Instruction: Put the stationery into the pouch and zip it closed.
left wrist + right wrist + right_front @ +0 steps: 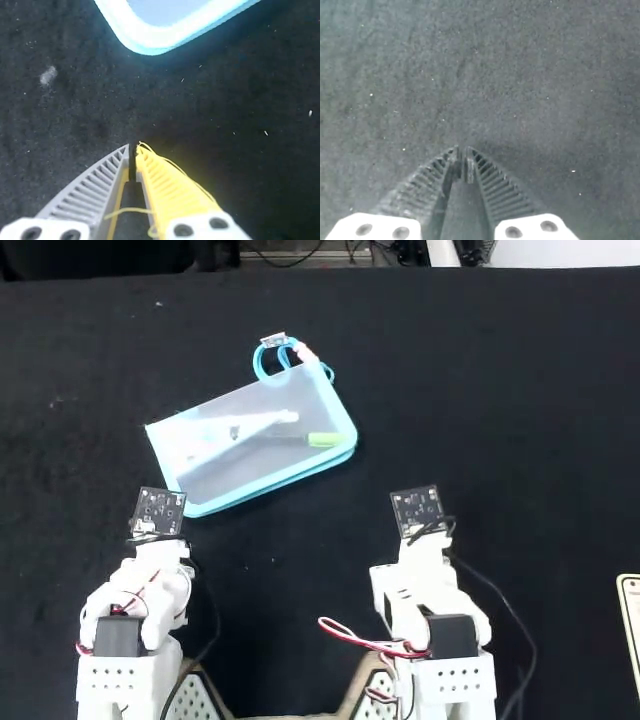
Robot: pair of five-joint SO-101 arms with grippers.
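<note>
Pouch [255, 445] with a translucent face and light blue trim is lying flat on the black bench [500, 390], left of centre in the high view and turned at a slant. Its blue loop [272, 358] is pointing toward the top of the frame. A white pen [255, 424] and a green-tipped pen [318, 440] are showing within the pouch outline; whether the zip is open or drawn cannot be told. The two arms are sitting at the bottom of the high view, the left arm [145, 590] just below the pouch's lower left corner and the right arm [430, 600] further right, apart from the pouch. The left gripper [133, 150] is hanging over bare bench near the pouch's blue-edged corner [165, 30], its grey and yellow fingers pressed together at the tips and gripping nothing. The right gripper [461, 152] is likewise hanging over bare bench, its dark fingers drawn together and carrying nothing. A pale card [630, 625] is peeking in at the lower right edge.
</note>
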